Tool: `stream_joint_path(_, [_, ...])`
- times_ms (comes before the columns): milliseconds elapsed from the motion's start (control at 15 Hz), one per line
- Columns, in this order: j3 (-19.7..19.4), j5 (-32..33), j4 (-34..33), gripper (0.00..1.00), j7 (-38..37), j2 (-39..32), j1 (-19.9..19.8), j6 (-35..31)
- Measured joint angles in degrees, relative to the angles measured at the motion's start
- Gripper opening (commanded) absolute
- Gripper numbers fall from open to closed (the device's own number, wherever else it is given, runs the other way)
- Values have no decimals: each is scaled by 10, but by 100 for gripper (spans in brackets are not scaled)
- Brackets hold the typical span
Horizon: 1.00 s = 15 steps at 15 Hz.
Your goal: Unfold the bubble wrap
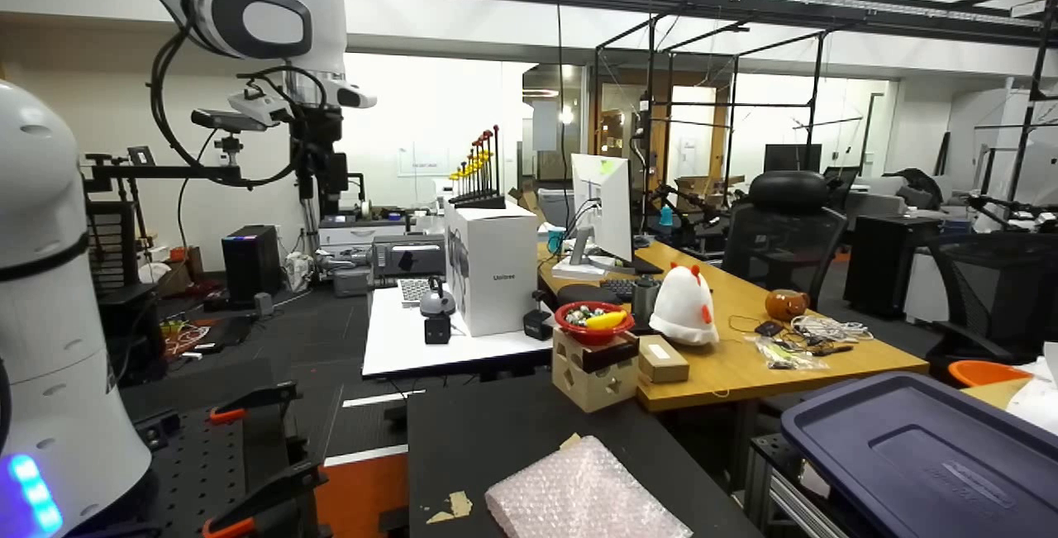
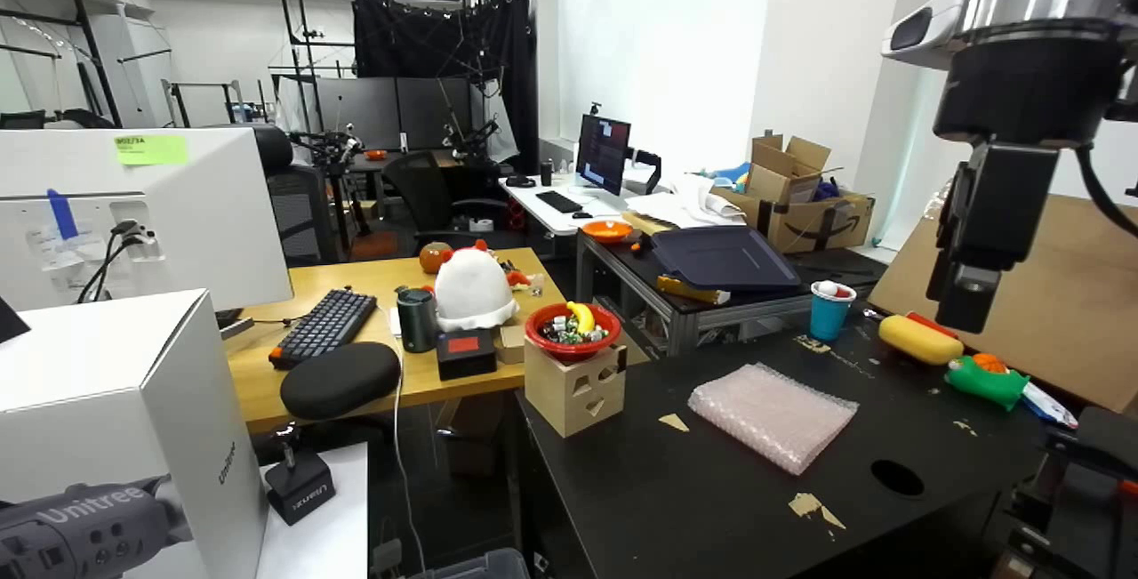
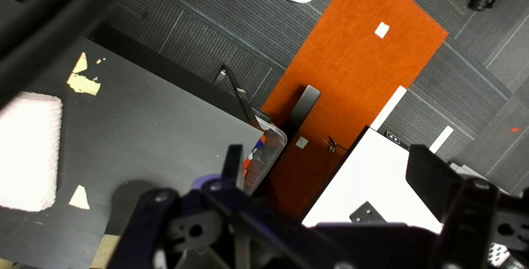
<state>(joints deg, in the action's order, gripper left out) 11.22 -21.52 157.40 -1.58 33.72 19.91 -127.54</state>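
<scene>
While bubble wrap (image 2: 773, 416) lies on blk tbl (image 2: 658, 499) nr ofc desk (image 1: 731, 366), jaws gape.

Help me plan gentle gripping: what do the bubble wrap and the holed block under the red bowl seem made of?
Bubble wrap: probably thin plastic, glossy, judging by its glinting bumps. Holed block: likely wood, matte, from its plain tan faces; grain unclear.

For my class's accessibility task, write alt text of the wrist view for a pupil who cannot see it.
Pale bubble wrap, cut off by the picture's left edge, lies on a black table. The open, empty gripper shows at the bottom, to the right. Beyond the table lie orange and grey carpet and a white tabletop.
</scene>
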Motion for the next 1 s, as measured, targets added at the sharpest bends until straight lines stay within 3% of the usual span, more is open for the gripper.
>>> stream_joint_path(533, [0, 12, 0, 100, -2, -6, -17, -4])
stream_joint_path(1000, [-19, 56, -4, 100, -42, -38, -103, -55])
